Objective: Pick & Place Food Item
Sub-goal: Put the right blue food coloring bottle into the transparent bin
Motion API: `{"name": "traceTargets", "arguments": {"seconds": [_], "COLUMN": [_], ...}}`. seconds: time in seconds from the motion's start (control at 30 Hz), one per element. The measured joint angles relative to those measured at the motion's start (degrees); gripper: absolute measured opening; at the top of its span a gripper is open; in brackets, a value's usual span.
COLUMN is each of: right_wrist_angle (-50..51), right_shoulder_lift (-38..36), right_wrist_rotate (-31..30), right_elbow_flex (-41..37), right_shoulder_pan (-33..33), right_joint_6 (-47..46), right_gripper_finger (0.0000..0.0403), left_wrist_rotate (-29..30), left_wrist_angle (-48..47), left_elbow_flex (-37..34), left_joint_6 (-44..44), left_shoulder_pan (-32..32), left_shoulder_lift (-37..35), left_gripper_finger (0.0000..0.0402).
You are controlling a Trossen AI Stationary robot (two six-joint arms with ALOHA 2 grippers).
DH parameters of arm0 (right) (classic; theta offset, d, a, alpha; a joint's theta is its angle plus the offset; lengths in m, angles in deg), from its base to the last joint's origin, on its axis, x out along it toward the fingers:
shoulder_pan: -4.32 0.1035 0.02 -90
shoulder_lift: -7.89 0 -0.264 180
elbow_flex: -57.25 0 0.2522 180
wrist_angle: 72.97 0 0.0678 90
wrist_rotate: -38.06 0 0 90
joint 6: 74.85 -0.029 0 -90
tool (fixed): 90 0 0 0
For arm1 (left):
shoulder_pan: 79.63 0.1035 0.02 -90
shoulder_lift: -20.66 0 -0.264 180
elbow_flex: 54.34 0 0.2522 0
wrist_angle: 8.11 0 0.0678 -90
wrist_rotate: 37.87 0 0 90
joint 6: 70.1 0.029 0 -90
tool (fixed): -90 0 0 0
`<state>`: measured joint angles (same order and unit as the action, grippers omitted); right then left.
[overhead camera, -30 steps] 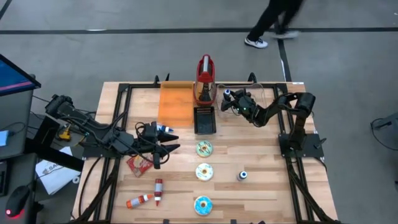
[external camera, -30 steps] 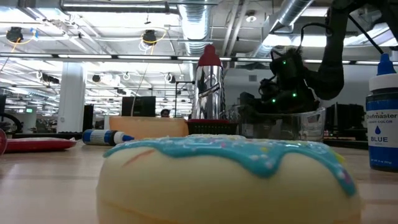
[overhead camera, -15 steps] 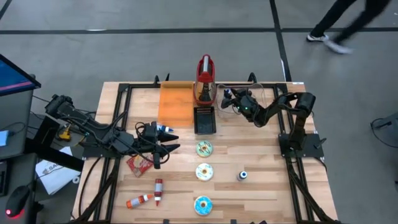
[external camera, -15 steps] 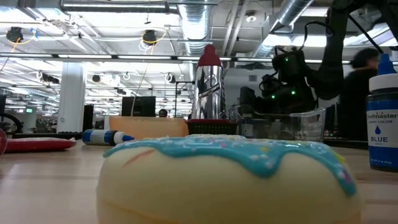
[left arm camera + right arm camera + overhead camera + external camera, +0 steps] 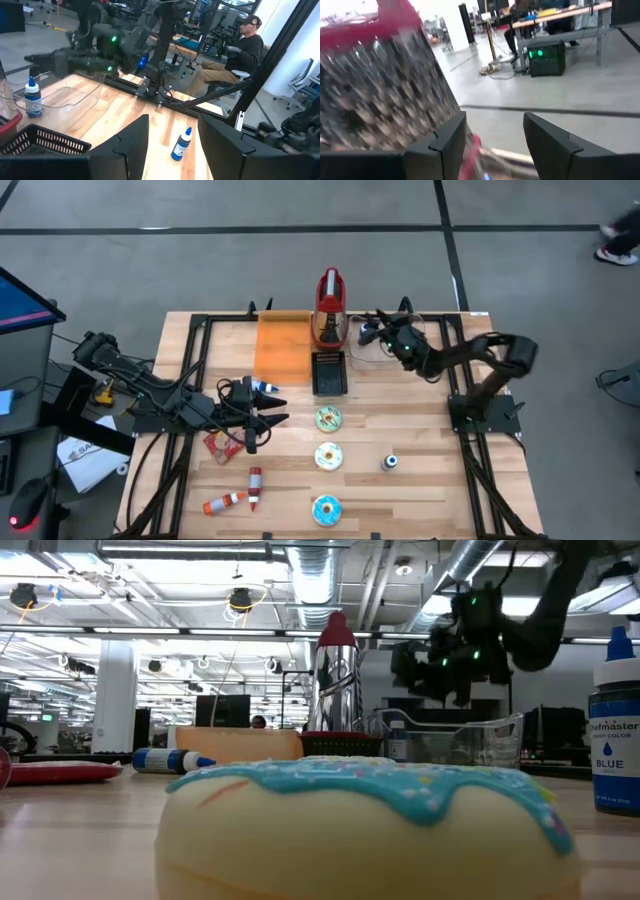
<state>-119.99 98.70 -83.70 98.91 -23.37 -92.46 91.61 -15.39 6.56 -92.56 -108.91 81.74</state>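
Note:
The food item, a flat red packet (image 5: 222,443), lies face up on the wooden table at the left; the low view shows it as a thin red slab (image 5: 60,772). My left gripper (image 5: 272,405) hovers open just right of it, pointing toward the table's right, with nothing between its fingers (image 5: 172,145). At the far right my right gripper (image 5: 372,328) hangs open and empty above a clear plastic container (image 5: 450,740), beside a red-topped metal stand (image 5: 375,85). Its fingers are apart in the right wrist view (image 5: 492,145).
An orange board (image 5: 283,345), the red-topped metal stand (image 5: 330,305) and a black basket (image 5: 329,373) are at the far middle. Three iced rings (image 5: 328,455) line up down the middle, near a blue bottle (image 5: 389,463). Two red-and-white tubes (image 5: 240,495) lie near the front left.
My right gripper has risen clear above the clear container and drawn slightly toward the table's far edge, its arm swinging out to the right. A person walking beyond the far edge has passed to the right.

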Motion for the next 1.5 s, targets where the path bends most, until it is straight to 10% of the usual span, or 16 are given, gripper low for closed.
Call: {"name": "traceTargets", "arguments": {"seconds": [0.33, 0.6, 1.13, 1.5], "right_wrist_angle": [40.7, 65.9, 132.7, 135.5], "right_shoulder_lift": [-23.4, -37.8, -2.6, 0.8], "right_wrist_rotate": [25.0, 23.3, 18.2, 18.2], "right_elbow_flex": [0.0, 6.7, 63.4, 58.6], "right_shoulder_pan": [18.8, 45.5, 62.6, 64.3], "right_joint_6": [-14.5, -32.1, -35.3, -67.1], "right_gripper_finger": [0.0174, 0.0151, 0.0172, 0.0239], "left_wrist_rotate": [-1.4, -1.4, -1.4, -1.4], "left_wrist_angle": [-1.6, -1.6, -1.7, -4.6], "left_elbow_flex": [0.0, 0.0, 0.0, 0.0], "left_joint_6": [1.2, 1.3, 5.4, 5.8], "left_shoulder_pan": [-2.4, -4.8, -7.9, -10.2], "left_shoulder_lift": [0.0, 0.0, -1.6, -2.2], "left_gripper_finger": [0.0167, 0.0167, 0.0167, 0.0167]}}
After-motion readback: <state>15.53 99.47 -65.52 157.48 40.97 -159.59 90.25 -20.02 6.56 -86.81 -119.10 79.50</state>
